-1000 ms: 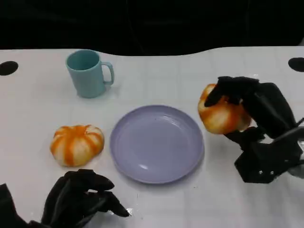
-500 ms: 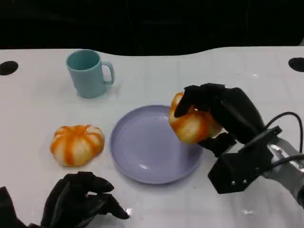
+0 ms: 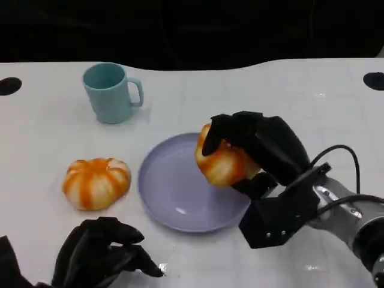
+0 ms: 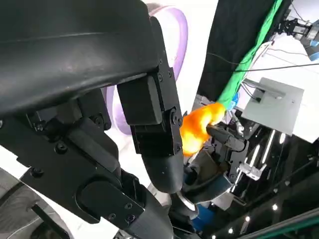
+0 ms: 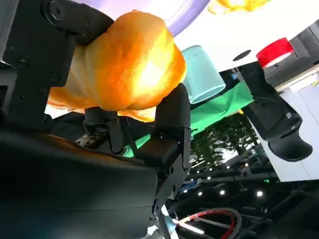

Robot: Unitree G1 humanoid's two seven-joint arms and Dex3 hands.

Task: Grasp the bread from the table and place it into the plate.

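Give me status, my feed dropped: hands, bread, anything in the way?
Right hand grips bread over plate. Left hand curled, holding nothing. Second bread and mug sit clear of plate.

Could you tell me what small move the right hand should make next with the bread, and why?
Probably lower it and let go. The right hand grips the bread above the right side of the purple plate, seemingly not yet resting on it, so a short descent should seat it before the fingers open.

The right hand [image 3: 255, 147] covers the top and far side of the bread [image 3: 222, 165], which hides part of the plate [image 3: 174, 198]; contact between them cannot be told. The left hand [image 3: 99, 255] is cut off by the lower edge, its fingers apparently curled in.
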